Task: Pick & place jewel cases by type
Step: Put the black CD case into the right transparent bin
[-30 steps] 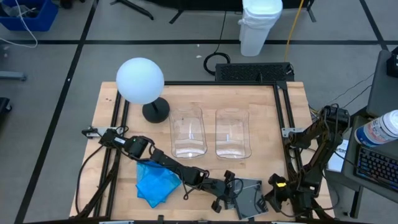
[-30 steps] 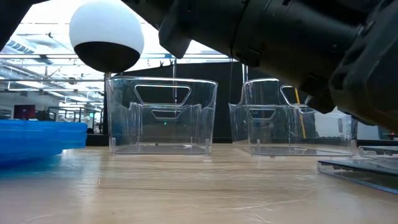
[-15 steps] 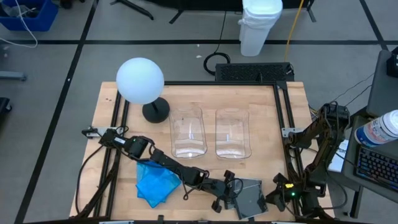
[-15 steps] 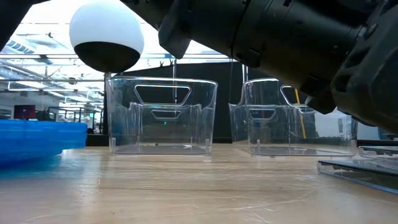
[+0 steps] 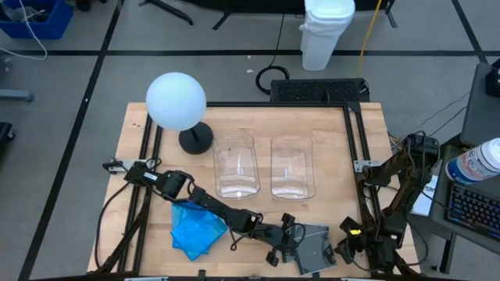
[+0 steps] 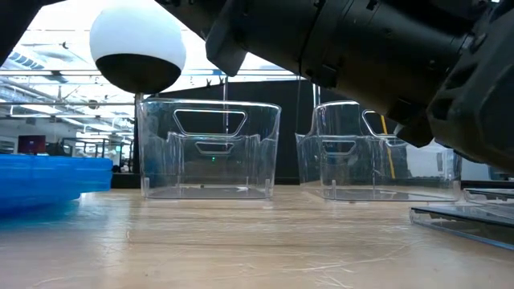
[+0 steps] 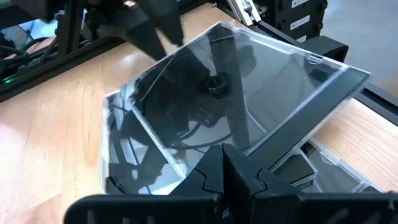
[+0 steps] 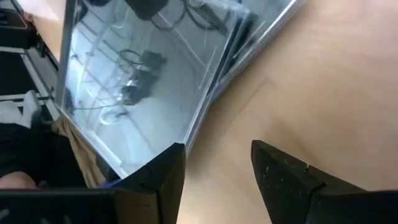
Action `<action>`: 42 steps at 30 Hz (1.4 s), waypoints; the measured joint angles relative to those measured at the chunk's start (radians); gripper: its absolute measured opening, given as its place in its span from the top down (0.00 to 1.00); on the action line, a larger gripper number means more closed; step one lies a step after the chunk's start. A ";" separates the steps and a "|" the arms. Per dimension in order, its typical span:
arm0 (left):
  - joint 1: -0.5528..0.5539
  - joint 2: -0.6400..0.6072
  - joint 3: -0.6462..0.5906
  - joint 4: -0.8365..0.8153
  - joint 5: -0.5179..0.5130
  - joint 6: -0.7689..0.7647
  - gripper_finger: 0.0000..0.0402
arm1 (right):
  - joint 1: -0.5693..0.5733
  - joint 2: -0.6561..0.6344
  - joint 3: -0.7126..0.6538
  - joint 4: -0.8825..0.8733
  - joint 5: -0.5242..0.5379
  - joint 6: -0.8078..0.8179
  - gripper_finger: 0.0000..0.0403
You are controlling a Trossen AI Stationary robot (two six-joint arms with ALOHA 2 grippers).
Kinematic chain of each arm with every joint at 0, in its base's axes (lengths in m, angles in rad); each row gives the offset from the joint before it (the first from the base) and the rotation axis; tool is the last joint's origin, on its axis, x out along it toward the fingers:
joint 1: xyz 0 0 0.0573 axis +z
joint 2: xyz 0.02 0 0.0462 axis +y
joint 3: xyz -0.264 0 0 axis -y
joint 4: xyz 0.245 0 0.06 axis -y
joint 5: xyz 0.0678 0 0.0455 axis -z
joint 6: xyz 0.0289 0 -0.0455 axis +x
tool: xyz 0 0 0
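From the overhead camera I see my left arm stretched across the lower part of the frame, its left end effector (image 5: 287, 248) at the bottom centre, fingers closed on nothing, just over the top dark case (image 5: 315, 248) of the grey pile near the bottom edge of the counter (image 5: 328, 140). In the left wrist camera the two fingers (image 7: 225, 171) meet in front of the near edge of that case (image 7: 236, 106), which is tilted up off the other dark cases (image 7: 317, 168) under it; the disc hub shows through its clear lid.

My right end effector (image 5: 348, 248) sits at the lower right of the overhead frame, just beside the grey pile's right edge. In the right wrist camera its fingers (image 8: 283, 177) stand apart with bare wood between them, holding nothing, and the corner of the dark pile (image 8: 155, 74) lies just ahead of them.

The blue cases (image 5: 195, 228) lie in a loose stack at the lower left of the overhead frame, partly under the left arm; in the low camera they show at the left edge (image 6: 48, 181).

Two clear bins (image 5: 236, 165) (image 5: 292, 167) stand side by side at the counter's middle. A white globe lamp (image 5: 176, 101) stands at the upper left of the counter.
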 joint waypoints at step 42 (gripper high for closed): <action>0.005 -0.002 -0.001 0.016 0.002 0.047 0.97 | -0.005 0.070 0.000 0.157 0.138 -0.143 0.78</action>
